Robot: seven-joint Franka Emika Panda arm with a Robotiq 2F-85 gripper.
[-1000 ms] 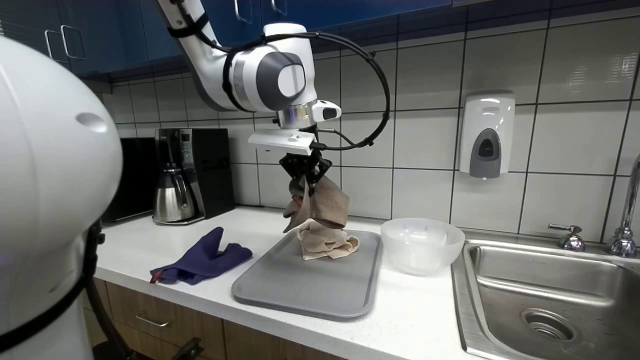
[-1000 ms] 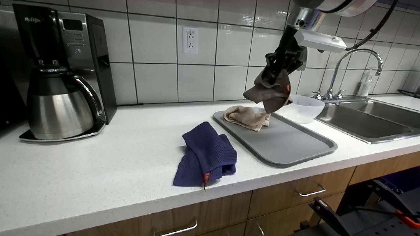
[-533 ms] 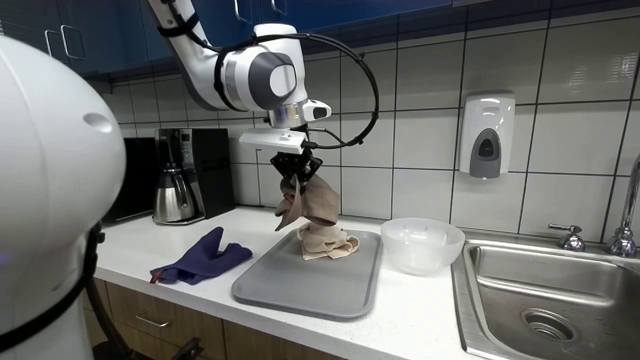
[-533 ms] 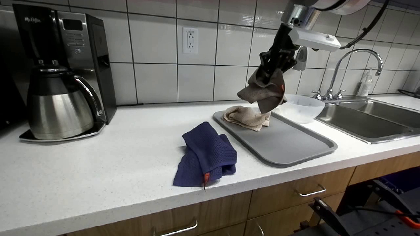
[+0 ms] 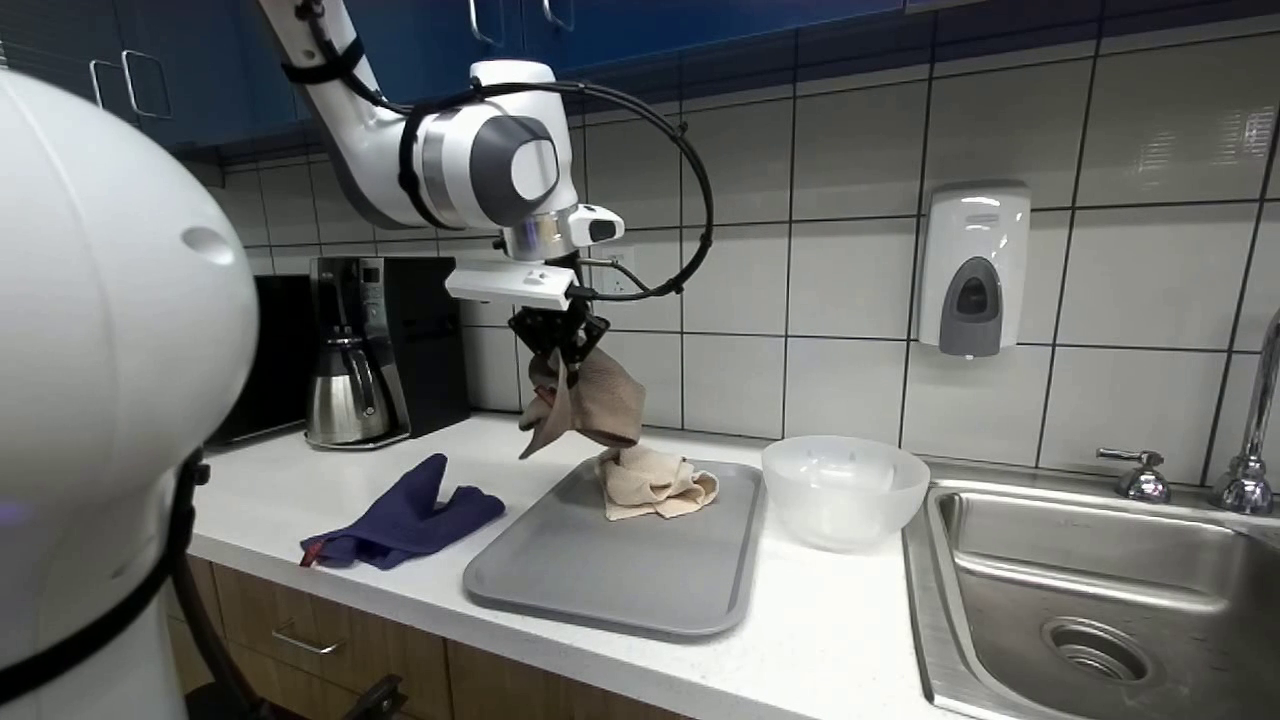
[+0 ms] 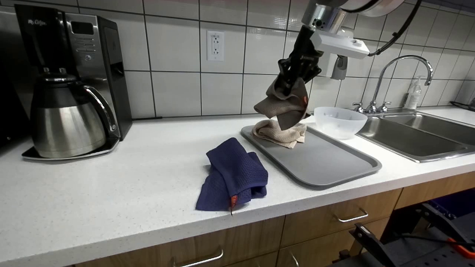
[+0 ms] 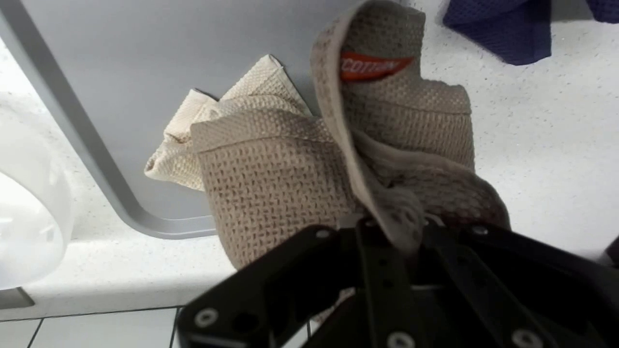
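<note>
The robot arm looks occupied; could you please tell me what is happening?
The robot arm has its fingers shut on a brown cloth, held in the air over the counter. A beige cloth lies crumpled on the gray tray, with a navy cloth and a translucent bowl on opposite sides of it.

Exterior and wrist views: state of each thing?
Gripper: shut on brown waffle-weave cloth
Brown waffle-weave cloth: hanging, folded over
Gray tray: flat on countertop
Beige cloth: crumpled on gray tray
Navy cloth: loosely folded on countertop
Translucent bowl: upright
Steel carafe: seated in coffee maker
Drawers: shut
</note>
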